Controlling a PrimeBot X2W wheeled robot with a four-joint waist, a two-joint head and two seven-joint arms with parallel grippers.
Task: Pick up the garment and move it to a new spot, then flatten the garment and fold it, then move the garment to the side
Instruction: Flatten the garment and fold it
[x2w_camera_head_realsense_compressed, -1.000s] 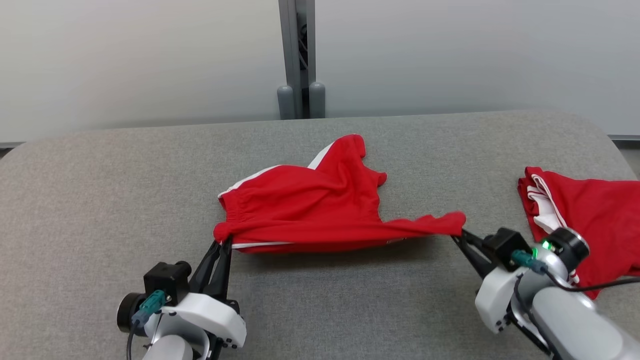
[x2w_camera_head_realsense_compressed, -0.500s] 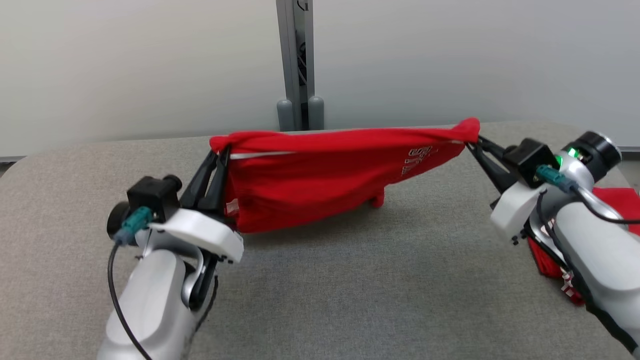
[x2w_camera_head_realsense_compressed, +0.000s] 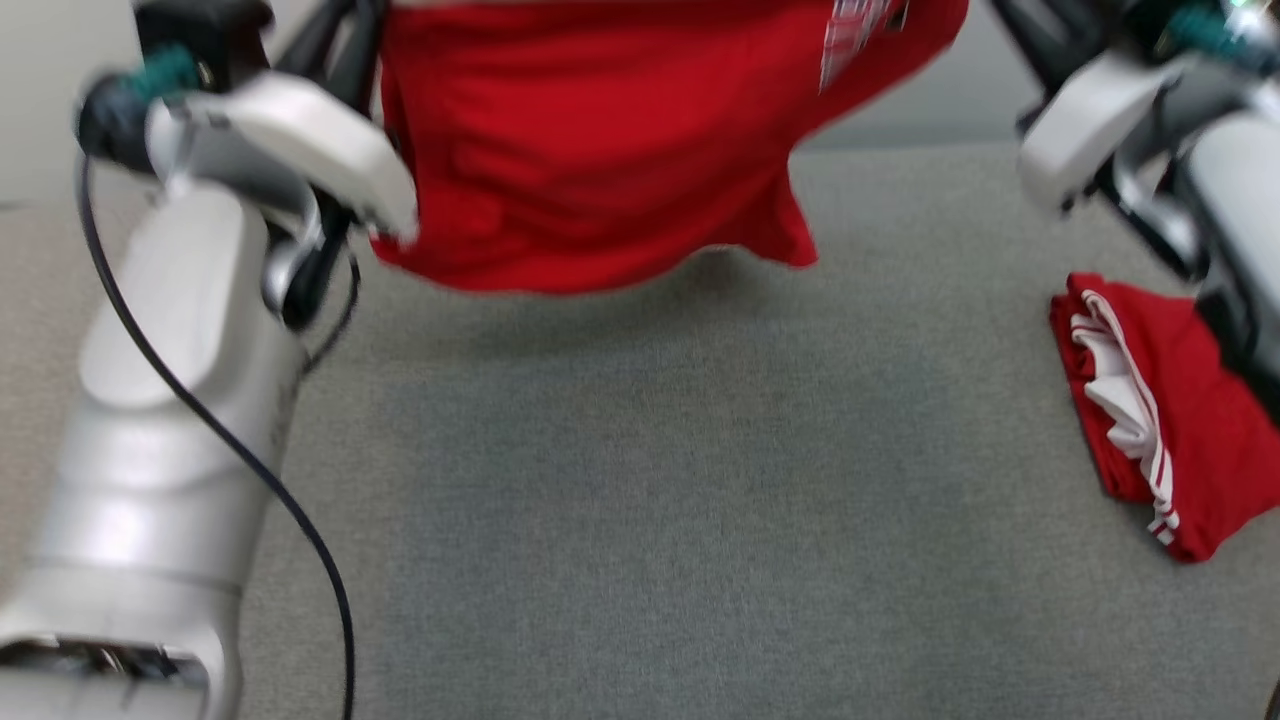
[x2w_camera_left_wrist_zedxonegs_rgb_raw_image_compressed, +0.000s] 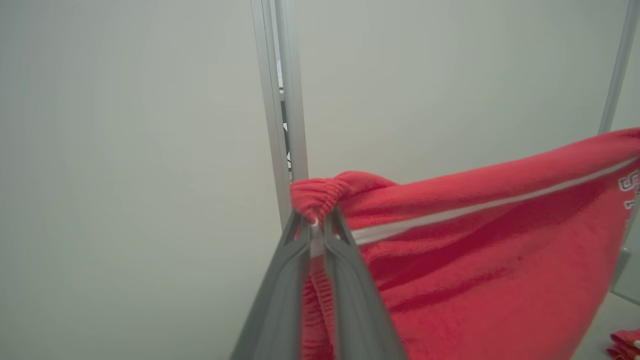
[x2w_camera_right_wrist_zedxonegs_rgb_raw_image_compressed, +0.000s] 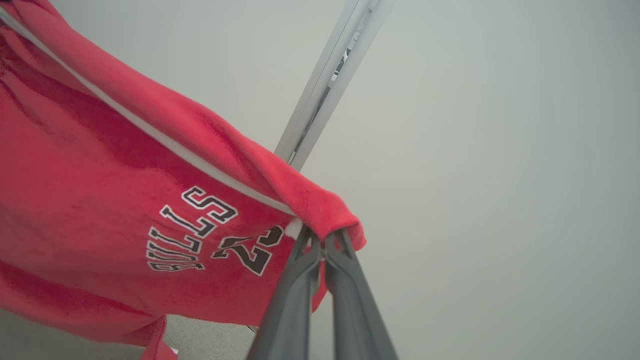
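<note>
The red garment (x2w_camera_head_realsense_compressed: 590, 150) hangs in the air above the grey tabletop (x2w_camera_head_realsense_compressed: 700, 520), stretched between the two claws along its upper edge. The left claw (x2w_camera_left_wrist_zedxonegs_rgb_raw_image_compressed: 316, 222) is pinched tight on a gathered elastic corner of the garment. Its two fingers are pressed together, and a bunched knob of cloth pokes out beyond the tips. From that corner the fabric spreads away to the right of the left wrist view, with a thin white stripe (x2w_camera_left_wrist_zedxonegs_rgb_raw_image_compressed: 475, 210) running just under the top edge.

The right claw (x2w_camera_right_wrist_zedxonegs_rgb_raw_image_compressed: 320, 235) is likewise closed on the opposite corner, its fingers all but meeting and a fold of red cloth draped over their tips. The garment spreads to the left of the right wrist view and shows black-and-white lettering (x2w_camera_right_wrist_zedxonegs_rgb_raw_image_compressed: 200, 230) just beside the pinched corner.

The head view is blurred. There the garment's lower hem appears to sag clear of the tabletop, and the pale left forearm (x2w_camera_head_realsense_compressed: 170, 400) rises at the left.

A second red cloth (x2w_camera_head_realsense_compressed: 1140, 400) with white trim lies folded on the tabletop near its right edge, well apart from the hanging garment. A grey metal post (x2w_camera_left_wrist_zedxonegs_rgb_raw_image_compressed: 282, 100) stands against the pale wall (x2w_camera_left_wrist_zedxonegs_rgb_raw_image_compressed: 125, 150) behind.
</note>
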